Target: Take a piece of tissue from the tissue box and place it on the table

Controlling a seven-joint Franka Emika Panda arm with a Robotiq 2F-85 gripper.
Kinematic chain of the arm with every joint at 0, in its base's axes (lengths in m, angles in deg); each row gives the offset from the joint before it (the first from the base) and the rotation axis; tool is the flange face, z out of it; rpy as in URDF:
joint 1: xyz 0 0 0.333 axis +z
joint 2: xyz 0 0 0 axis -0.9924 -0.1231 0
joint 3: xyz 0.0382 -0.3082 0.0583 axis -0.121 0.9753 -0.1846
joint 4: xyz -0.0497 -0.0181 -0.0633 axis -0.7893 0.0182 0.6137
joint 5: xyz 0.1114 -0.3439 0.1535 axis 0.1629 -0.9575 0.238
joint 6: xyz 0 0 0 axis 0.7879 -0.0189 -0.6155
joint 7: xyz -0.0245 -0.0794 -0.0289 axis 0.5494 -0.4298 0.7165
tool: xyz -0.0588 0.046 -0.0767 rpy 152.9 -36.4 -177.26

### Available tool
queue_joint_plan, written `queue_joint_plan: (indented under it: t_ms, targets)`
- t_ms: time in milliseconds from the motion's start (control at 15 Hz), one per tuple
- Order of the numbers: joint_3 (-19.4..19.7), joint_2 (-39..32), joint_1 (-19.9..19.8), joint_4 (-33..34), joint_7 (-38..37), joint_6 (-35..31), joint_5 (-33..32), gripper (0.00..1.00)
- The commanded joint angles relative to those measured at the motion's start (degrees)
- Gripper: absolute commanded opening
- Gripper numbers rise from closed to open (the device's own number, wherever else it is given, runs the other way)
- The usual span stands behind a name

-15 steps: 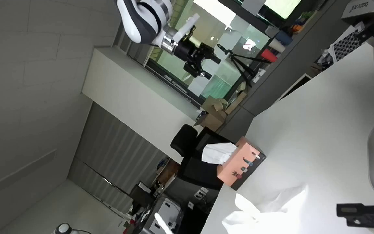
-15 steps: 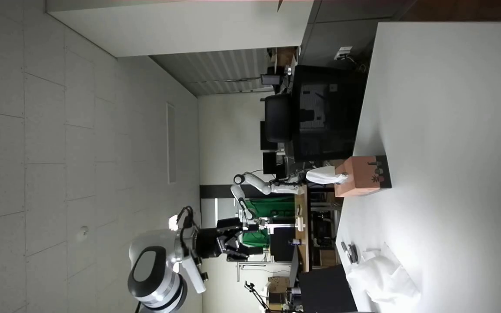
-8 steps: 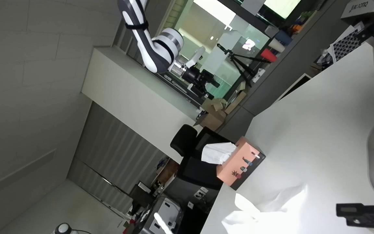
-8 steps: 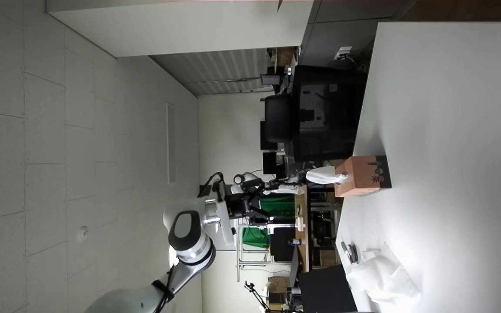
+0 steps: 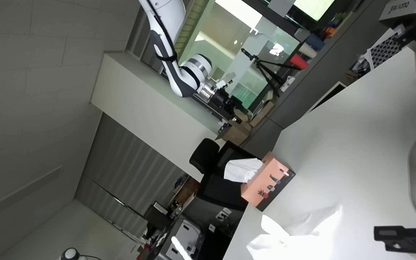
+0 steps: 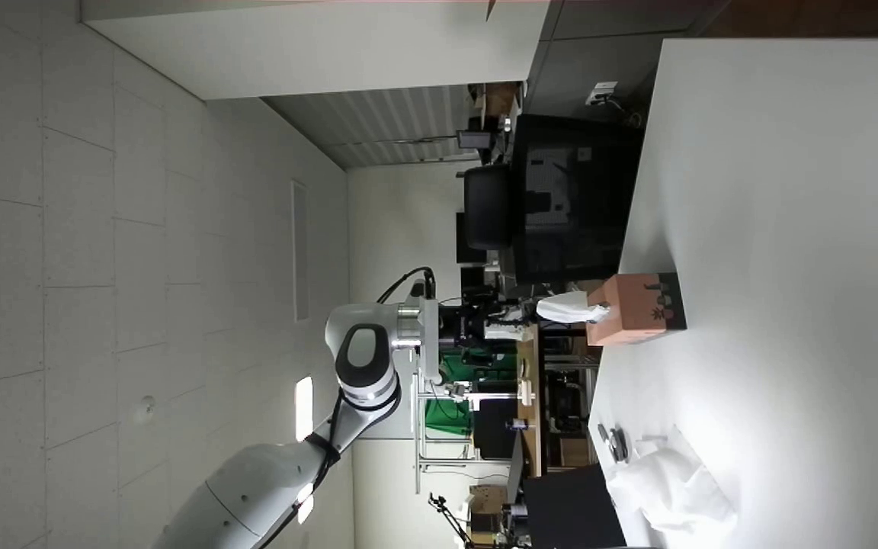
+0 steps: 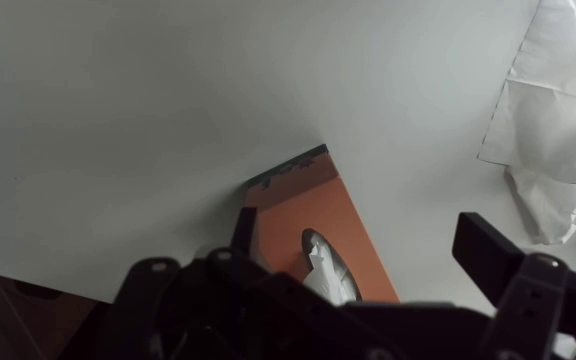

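- The tissue (image 7: 325, 272) we want stands part way out of the top of the tissue box (image 5: 268, 180), untouched; in the wrist view the body of the hand (image 7: 361, 234) hides some of it.
- That hand is spread wide, its fingers (image 7: 488, 257) well apart, and we see nothing in its grasp.
- What the coming move turns on: the tissue lies below the hand, and in the wrist view it falls between the two fingers, nearer the one at that picture's left.
- The tissue box's long axis runs steeply across the line between the fingers, so we judge that closing would pinch the tissue across the box's short way; we would come lower and centre on it before that.
- On the tabletop (image 7: 143, 125), apart from the tissue box, loose tissue (image 7: 558, 125) lies crumpled, beyond the finger at the right of the wrist view; we cannot tell whether it is one sheet or several.
- Past the tabletop's edge, in an exterior view, we see a dark chair (image 5: 204, 156).
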Motion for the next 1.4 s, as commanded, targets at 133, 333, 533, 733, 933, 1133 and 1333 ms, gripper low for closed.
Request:
queue_joint_plan:
  t_ms: [133, 333, 533, 733, 933, 1133, 1333]
  targets:
    - [-1.1, 0.4, -0.7, -0.1, -0.3, 0.1, -0.5, 1.00]
    - [-1.1, 0.6, -0.7, -0.3, -0.3, 0.1, -0.5, 1.00]
    - [-1.1, 0.7, -0.7, -0.4, -0.3, 0.1, -0.5, 1.00]
    - [-1.1, 0.7, -0.7, -0.4, -0.3, 0.1, -0.5, 1.00]
    - [-1.1, 0.7, -0.7, -0.4, -0.3, 0.1, -0.5, 1.00]
    - [-0.9, -0.8, -0.6, 0.9, -0.4, -1.8, -1.0, 1.00]
    - [-1.7, -5.8, -1.6, 6.3, 2.5, -2.7, -0.9, 1.00]
